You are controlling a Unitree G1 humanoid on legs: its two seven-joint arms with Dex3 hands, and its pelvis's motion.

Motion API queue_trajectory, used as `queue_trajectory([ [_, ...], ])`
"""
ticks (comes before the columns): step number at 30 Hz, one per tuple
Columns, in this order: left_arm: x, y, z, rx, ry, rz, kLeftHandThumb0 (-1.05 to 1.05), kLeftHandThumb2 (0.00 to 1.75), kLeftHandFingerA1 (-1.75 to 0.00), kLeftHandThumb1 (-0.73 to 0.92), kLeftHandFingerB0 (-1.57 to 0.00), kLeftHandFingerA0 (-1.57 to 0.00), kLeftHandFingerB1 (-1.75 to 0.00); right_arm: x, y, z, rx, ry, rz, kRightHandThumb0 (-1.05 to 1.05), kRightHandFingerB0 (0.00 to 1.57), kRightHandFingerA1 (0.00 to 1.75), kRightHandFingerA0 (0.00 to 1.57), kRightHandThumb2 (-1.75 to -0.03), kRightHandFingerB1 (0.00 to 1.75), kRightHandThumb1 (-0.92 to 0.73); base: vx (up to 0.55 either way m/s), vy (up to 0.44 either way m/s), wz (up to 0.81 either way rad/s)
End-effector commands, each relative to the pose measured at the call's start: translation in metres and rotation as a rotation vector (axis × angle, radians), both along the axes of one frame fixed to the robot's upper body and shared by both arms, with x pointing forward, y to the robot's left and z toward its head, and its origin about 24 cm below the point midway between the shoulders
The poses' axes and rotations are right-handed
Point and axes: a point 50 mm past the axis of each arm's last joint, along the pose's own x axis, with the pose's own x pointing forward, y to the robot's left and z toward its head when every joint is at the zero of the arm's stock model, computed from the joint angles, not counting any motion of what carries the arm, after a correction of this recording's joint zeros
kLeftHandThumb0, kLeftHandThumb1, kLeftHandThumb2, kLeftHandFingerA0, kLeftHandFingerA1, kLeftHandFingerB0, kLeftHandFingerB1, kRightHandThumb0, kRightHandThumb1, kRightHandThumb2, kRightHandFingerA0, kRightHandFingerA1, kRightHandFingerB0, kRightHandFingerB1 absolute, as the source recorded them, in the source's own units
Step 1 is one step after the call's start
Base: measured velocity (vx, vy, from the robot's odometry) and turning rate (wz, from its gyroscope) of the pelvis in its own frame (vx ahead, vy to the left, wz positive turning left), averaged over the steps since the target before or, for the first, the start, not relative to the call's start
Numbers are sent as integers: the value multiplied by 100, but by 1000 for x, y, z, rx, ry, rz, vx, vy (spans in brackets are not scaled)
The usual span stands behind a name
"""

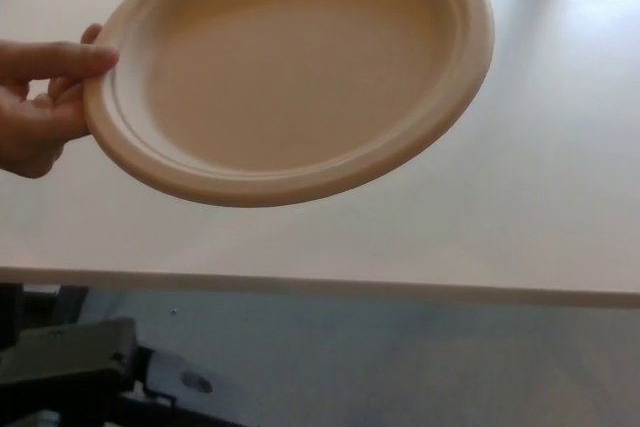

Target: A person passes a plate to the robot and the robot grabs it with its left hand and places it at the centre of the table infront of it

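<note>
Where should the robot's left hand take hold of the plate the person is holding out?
Grip the plate by its raised near rim, coming up from below. The person's hand pinches the left edge, so the lower rim is free and tilted toward the robot.

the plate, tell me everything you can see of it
The plate is round, plain beige, with a matte look like moulded fibre or paper. It has a shallow flat well, a stepped ring and a raised rim, and it is empty. It is held tilted in the air above the white table, its top edge cut off by the picture. A person's hand pinches its left rim, thumb on top. Nothing else touches it.
</note>
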Motion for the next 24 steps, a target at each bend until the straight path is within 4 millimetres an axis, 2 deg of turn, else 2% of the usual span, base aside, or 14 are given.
queue_trajectory([
  [1,17,8,25,-113,-28,-222,-72,65,-46,82,-32,-71,-35,-1,-11,4,-38,32,10,-74,24,58,35,-63,43,-75,0,0,0],
  [2,16,4,27,-72,-103,-87,-86,98,-51,59,-6,-34,-26,-1,-10,4,-35,32,6,-74,25,58,34,-62,43,-75,0,0,0],
  [3,14,-1,31,-44,-185,86,-86,98,-51,59,-6,-34,-26,-1,-10,4,-31,32,2,-74,25,58,34,-62,43,-75,0,0,0],
  [4,20,-5,37,-52,-197,124,-70,95,-74,70,-5,-71,-33,-1,-10,4,-29,32,2,-74,25,57,33,-62,44,-75,0,0,0],
  [5,32,-12,48,-74,-186,127,-67,94,-76,66,-4,-53,-31,-2,-11,4,-25,36,4,-73,24,56,31,-62,43,-75,0,0,0],
  [6,33,-13,49,-76,-184,127,-67,94,-76,66,-4,-53,-31,-3,-11,4,-24,38,4,-73,24,56,31,-62,43,-75,0,0,0],
  [7,39,-12,50,-63,-177,116,-62,63,-38,71,-10,-21,-20,-3,-12,4,-23,39,3,-72,24,54,30,-62,42,-76,0,0,0],
  [8,46,-12,51,-43,-167,102,-62,63,-38,71,-10,-21,-20,-3,-12,4,-23,40,2,-72,24,54,30,-62,42,-76,0,0,0],
  [9,50,-5,49,80,-346,286,-74,63,-21,52,-12,-7,-27,-3,-12,4,-27,41,9,-73,25,57,33,-62,43,-76,0,0,0],
  [10,54,-1,43,183,-369,391,-70,84,-10,42,0,0,-27,-2,-12,4,-30,40,13,-74,26,58,34,-62,44,-76,0,0,0],
  [12,57,1,39,274,-317,457,-73,85,-10,43,0,0,-20,-1,-12,5,-22,37,6,-72,25,57,32,-62,44,-76,0,0,0],
  [17,75,2,35,354,-312,538,-87,92,-1,55,-1,0,-20,1,-13,7,-53,42,40,-74,24,56,32,-63,42,-77,0,0,0],
  [20,85,2,31,375,-256,540,-84,84,0,51,-2,0,-20,2,-13,7,-52,46,44,-73,25,55,32,-62,42,-77,0,0,0],
  [24,93,2,28,401,-231,579,-86,86,0,51,0,0,-19,4,-13,8,-37,41,26,-74,25,57,31,-62,43,-76,0,0,0],
])
